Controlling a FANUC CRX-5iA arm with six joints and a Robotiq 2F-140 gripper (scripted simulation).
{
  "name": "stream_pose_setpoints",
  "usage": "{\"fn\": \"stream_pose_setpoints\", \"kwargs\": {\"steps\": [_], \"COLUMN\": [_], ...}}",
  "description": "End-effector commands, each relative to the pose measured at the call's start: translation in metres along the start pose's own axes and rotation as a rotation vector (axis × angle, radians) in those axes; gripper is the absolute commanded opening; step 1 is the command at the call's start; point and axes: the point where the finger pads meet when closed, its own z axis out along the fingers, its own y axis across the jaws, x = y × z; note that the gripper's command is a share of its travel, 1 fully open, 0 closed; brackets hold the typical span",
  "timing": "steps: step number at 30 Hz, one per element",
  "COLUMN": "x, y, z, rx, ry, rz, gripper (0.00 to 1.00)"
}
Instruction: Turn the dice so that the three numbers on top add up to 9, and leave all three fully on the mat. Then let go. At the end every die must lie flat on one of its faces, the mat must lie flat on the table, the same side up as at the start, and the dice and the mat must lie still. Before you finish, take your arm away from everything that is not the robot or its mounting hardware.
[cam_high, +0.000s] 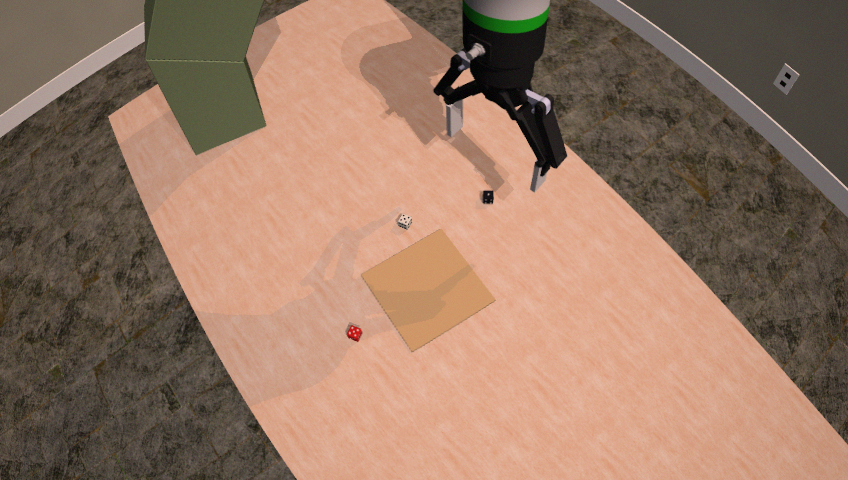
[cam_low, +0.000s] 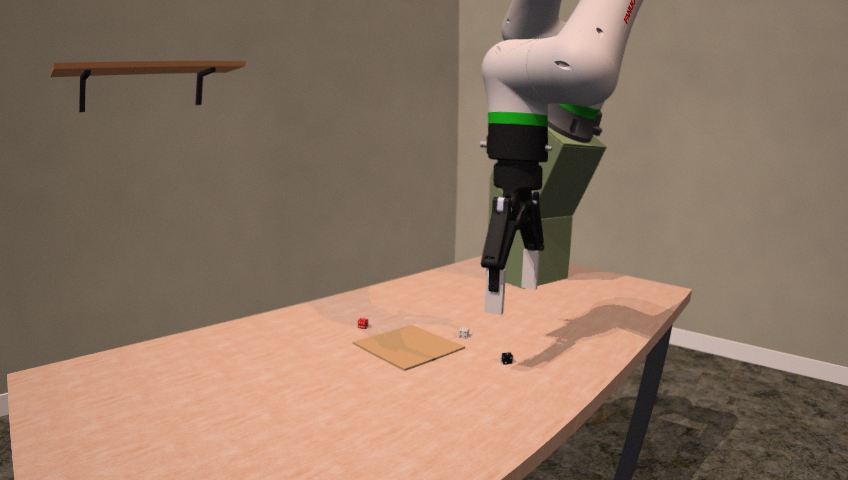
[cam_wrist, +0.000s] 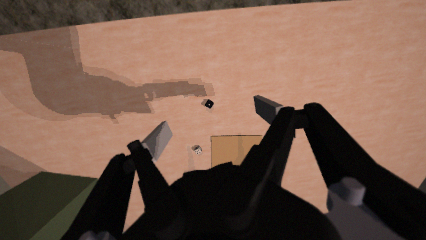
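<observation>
A tan square mat (cam_high: 427, 289) lies flat on the wooden table, with no die on it. A black die (cam_high: 487, 196) sits on the table beyond the mat's far corner. A white die (cam_high: 404, 221) sits just off the mat's far left edge. A red die (cam_high: 354, 332) sits off the mat's near left corner. My gripper (cam_high: 496, 155) is open and empty, high above the table near the black die. In the wrist view the black die (cam_wrist: 207, 103), white die (cam_wrist: 197, 149) and part of the mat (cam_wrist: 235, 149) show between my fingers. The exterior view shows the mat (cam_low: 408, 346) and my gripper (cam_low: 511, 289).
A green block-shaped base (cam_high: 205, 65) stands at the far end of the table. The table's right edge runs well clear of the black die (cam_low: 506, 358). A wall shelf (cam_low: 145, 68) hangs far off to the left.
</observation>
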Motion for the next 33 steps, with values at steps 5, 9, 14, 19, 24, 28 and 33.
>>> {"fn": "stream_pose_setpoints", "kwargs": {"steps": [5,9,14,19,24,28,33], "x": [-0.001,-0.001,-0.001,-0.001,-0.002,-0.002,-0.002], "y": [-0.001,-0.001,-0.002,-0.002,-0.003,-0.003,-0.003], "z": [0.004,0.005,0.008,0.01,0.012,0.013,0.014], "rx": [0.008,0.007,0.006,0.005,0.003,0.003,0.002], "ry": [-0.021,-0.021,-0.022,-0.022,-0.022,-0.023,-0.023], "rz": [0.281,0.364,0.516,0.651,0.763,0.83,0.906], "gripper": [1.0,1.0,1.0,1.0,1.0,1.0,1.0]}}
